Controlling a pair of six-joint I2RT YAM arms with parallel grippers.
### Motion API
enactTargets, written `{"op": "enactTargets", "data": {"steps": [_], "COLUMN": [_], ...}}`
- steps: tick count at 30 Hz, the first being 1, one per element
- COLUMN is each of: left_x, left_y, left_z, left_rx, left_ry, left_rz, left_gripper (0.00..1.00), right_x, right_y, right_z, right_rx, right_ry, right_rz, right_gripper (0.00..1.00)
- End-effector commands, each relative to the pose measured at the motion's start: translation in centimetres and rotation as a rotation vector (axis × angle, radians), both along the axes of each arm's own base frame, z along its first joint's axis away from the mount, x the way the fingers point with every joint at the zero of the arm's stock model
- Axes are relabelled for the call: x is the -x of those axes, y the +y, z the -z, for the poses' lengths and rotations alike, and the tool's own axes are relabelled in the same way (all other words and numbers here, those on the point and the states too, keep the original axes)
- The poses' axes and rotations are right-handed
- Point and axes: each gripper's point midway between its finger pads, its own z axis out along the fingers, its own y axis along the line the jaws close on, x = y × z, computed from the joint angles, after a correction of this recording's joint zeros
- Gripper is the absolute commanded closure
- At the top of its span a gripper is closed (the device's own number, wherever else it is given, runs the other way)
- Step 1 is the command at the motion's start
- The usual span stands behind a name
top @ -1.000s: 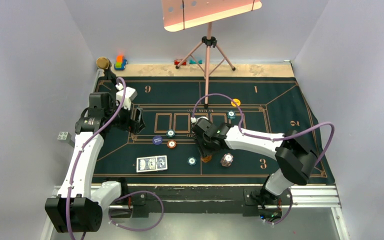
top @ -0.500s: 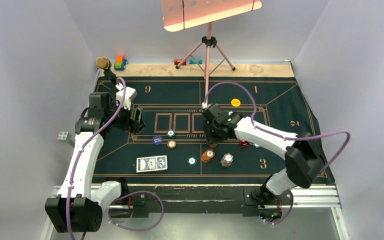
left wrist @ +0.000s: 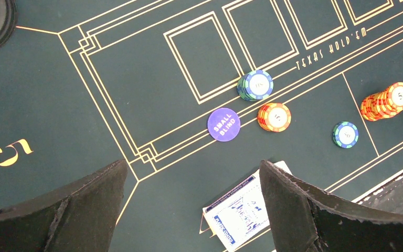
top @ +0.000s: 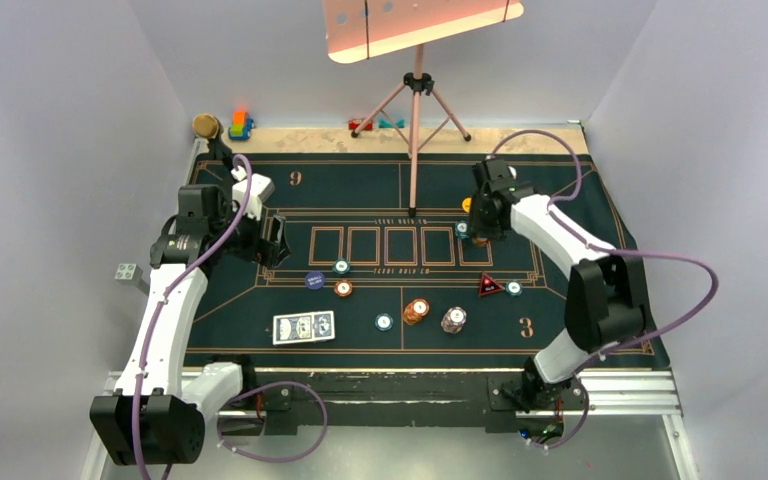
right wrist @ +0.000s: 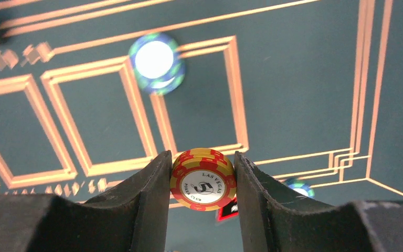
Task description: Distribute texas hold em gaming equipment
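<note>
My right hand is clamped on an orange chip, maybe a short stack, over the counter's far right to stake that seat; left hand hangs apart.

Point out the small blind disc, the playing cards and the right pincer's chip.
small blind disc (left wrist: 223, 124), left wrist view, printed centre
playing cards (top: 303, 327), top external view, blue back
chip (right wrist: 203, 179), right wrist view, white label

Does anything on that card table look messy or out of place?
Nothing spilled or damaged. The playing cards lie slightly askew to the printed lines, and the right hand pinches orange chips above the mat.
</note>
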Motion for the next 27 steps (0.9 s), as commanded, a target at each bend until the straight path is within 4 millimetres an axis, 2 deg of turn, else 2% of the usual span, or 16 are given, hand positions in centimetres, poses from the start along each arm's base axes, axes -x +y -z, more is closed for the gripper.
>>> {"op": "enactTargets", "data": {"steps": [1,6,14,17,19,21,24,27], "left_x": [-0.1,-0.1,-0.1,-0.1,-0.1,-0.1,-0.1,-0.1], "left_y": [0.0,0.0,0.0,0.0,0.0,0.0,0.0,0.0], "left_z": [-0.3,-0.4,-0.2,-0.2,-0.2,-0.2,-0.2,-0.2], "left_rx": [0.0,0.002,0.0,0.0,0.0,0.0,0.0,0.001], "left_ry": [-0.03,-0.032,-0.03,-0.029,-0.029,-0.028,-0.031,-0.031], "left_rz": [0.014,0.014,0.016,0.014,0.017,0.017,0.017,0.018], "left_gripper": [0.0,0.0,0.0,0.0,0.0,0.0,0.0,0.0], "right_x": [-4.3,-7.2,-8.4,-8.4,-8.4,-8.4,-8.4,-8.3], "right_y": [-3.8,-5.5,-5.4,-5.4,-5.3,-5.3,-5.2,-5.3], "right_z": [-0.7,0.9,4.6,5.6,6.0,6.1,5.7,4.1], "right_rx": [0.024,0.034,0.046,0.049,0.045,0.044,0.033,0.033], "right_ry": [-0.061,-0.034,0.028,0.049,0.057,0.063,0.056,0.014], "right_rz": [0.139,0.182,0.186,0.189,0.188,0.19,0.191,0.196], "right_gripper": [1.0,1.0,0.98,0.8,0.72,0.56,0.4,0.3]}}
